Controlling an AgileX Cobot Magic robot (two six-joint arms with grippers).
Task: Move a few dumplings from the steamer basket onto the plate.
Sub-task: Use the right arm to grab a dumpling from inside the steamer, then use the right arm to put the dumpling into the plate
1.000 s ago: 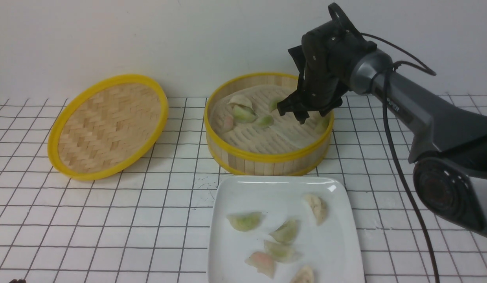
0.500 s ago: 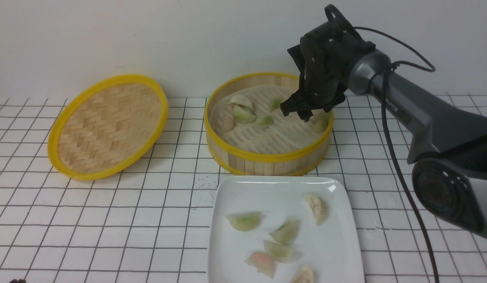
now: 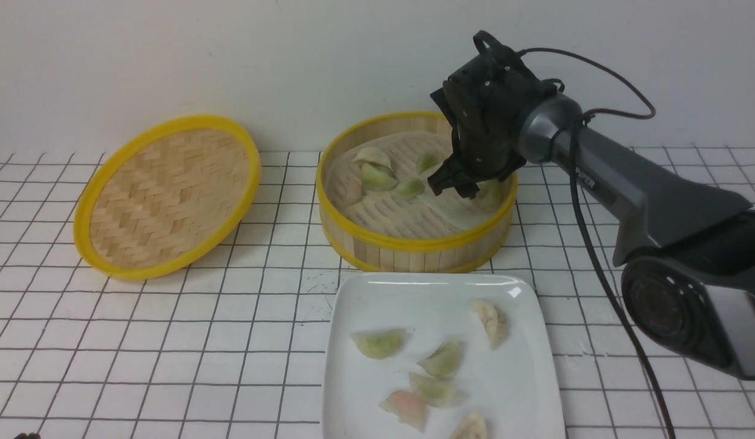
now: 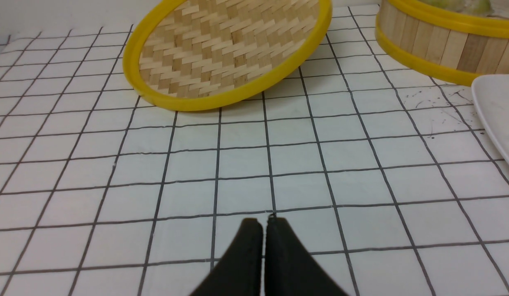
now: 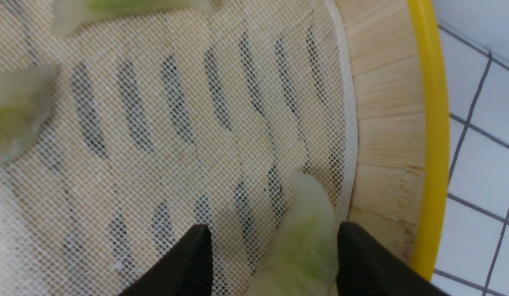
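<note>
white tabletop (image 3: 170, 341) ruled with a dark grid runs back to a plain pale wall (image 3: 231, 55). the steamer basket (image 3: 414, 245) stands toward the back, right of centre, its pale perforated liner (image 3: 407, 216) showing. just in front of it, close but not touching, lies the plate (image 3: 426, 296). well to the left of the basket sits a woven yellow-rimmed lid (image 3: 164, 195), hollow side up.

the right gripper (image 3: 451, 188) reaches down inside the basket on its right side, close to the wall. its black fingers (image 5: 196, 250) are spread wide, and between them, low on the liner, lies a pale green dumpling (image 5: 307, 242). in the right wrist view this dumpling sits against one finger and clear of the other, beside the slatted wall; nothing is pinched.

five more dumplings (image 3: 377, 177) rest in the basket's left and back part: a whitish one, a pinkish one and three green. six dumplings (image 3: 380, 342) lie scattered on the plate, mostly in its near half, one of them pinkish (image 3: 404, 407).

the left gripper (image 4: 262, 224) shows only in its own wrist view, low over bare grid, well apart from lid, basket and plate. its two dark fingers are pressed together with only a hairline between them, gripping nothing.
</note>
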